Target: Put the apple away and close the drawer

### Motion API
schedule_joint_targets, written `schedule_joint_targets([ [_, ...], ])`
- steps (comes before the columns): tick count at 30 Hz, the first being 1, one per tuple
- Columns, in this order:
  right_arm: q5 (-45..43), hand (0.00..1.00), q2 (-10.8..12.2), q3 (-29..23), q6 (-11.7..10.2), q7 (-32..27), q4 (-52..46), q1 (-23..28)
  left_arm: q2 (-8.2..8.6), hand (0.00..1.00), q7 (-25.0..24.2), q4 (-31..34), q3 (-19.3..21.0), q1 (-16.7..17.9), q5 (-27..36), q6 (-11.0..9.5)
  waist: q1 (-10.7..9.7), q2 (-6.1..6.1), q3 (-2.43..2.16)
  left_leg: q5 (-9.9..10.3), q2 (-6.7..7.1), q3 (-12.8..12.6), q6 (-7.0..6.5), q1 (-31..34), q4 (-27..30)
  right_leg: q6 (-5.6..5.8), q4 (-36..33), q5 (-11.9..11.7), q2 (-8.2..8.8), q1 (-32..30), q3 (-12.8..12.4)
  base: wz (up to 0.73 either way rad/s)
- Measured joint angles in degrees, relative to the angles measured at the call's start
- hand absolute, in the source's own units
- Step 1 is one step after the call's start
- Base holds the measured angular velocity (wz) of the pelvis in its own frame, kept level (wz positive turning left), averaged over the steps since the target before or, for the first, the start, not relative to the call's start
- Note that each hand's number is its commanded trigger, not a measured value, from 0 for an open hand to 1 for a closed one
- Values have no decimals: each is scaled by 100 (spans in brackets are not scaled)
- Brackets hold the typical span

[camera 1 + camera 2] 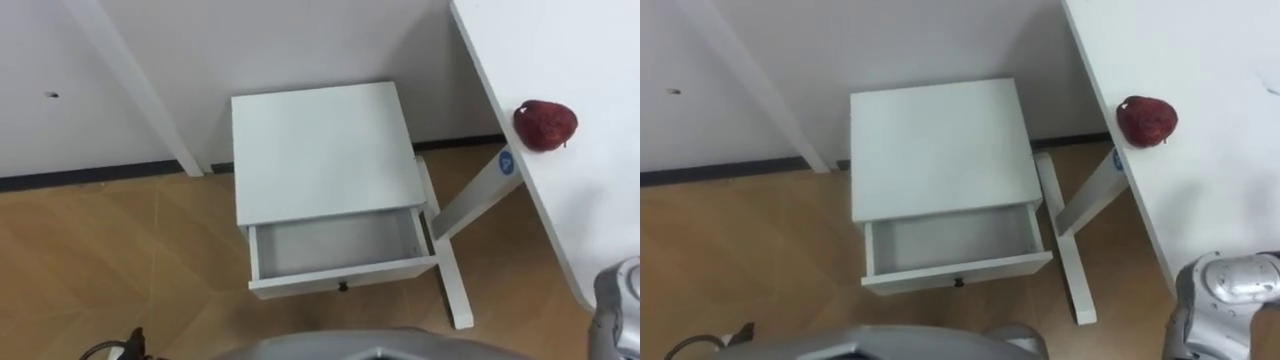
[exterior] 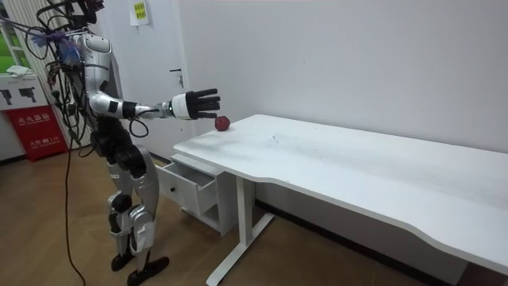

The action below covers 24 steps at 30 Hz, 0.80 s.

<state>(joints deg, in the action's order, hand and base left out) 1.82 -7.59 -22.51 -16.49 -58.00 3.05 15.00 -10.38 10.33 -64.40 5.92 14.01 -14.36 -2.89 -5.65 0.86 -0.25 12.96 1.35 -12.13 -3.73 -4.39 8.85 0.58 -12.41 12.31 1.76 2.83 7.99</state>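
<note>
Nearest the robot, the shallow white drawer (image 1: 335, 245) of the small white square-topped cabinet (image 1: 320, 150) is pulled open towards it and has nothing in it. The dark red, round apple (image 1: 545, 124) sits further off to the robot's right, on the white flat-topped desk (image 1: 600, 180), just inside the desk edge that faces the cabinet. The right hand (image 2: 197, 104) is raised with fingers spread wide, holding nothing, near the apple and above it. The step in hand looks like the reach for the apple, so the task is barely begun. The next move calls for lowering the hand over the apple, closing round it, carrying it over the open drawer and then pushing the drawer front in.
</note>
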Motion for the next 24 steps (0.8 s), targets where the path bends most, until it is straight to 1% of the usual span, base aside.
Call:
schedule_joint_targets([
  [3,-253,0,-3,176,12,334,-206,-30,3,0,-109,6,-56,-15,-39,2,74,11,0,0,-2,-12,1,-17,19,0,8,0,1,-2,-12,0],
  [5,-256,0,-44,323,35,641,-206,-48,14,0,-141,18,-56,-9,-66,6,129,30,-11,0,-7,-23,0,-22,34,-1,20,-1,1,5,-18,0],
  [7,-252,0,-92,412,74,917,-206,-48,22,0,-186,26,-56,11,-153,21,151,52,1,0,-8,-22,0,-26,34,-7,22,-4,1,15,-14,0],
  [9,-134,0,-151,492,167,1261,-192,-47,20,0,-200,32,-53,75,-140,67,165,80,-4,0,-14,-11,0,-40,37,-8,65,-28,-3,63,1,0],
  [13,108,0,-159,679,292,1786,-173,-41,22,0,-224,33,-57,162,-138,135,151,117,14,0,-20,6,1,-90,36,-9,85,-36,-8,150,11,0],
  [15,183,0,-172,779,295,2010,-115,-64,21,0,-231,35,-57,176,-142,135,152,126,19,1,-25,15,2,-102,24,-12,84,-39,-11,163,21,2],
  [17,337,0,-182,799,299,2273,98,-118,21,0,-232,34,-57,175,-142,133,156,153,42,2,-25,41,2,-128,12,-12,85,-40,-12,199,48,6],
  [21,676,0,-197,843,394,2628,179,-147,19,0,-253,36,-56,180,-147,131,166,165,48,2,-26,64,3,-112,13,-12,85,-40,-9,188,91,1],
  [24,746,0,-238,845,495,3092,184,-154,16,0,-333,100,-41,195,-157,132,178,190,44,2,-26,67,3,-110,16,-12,85,-40,-3,192,145,0],
])
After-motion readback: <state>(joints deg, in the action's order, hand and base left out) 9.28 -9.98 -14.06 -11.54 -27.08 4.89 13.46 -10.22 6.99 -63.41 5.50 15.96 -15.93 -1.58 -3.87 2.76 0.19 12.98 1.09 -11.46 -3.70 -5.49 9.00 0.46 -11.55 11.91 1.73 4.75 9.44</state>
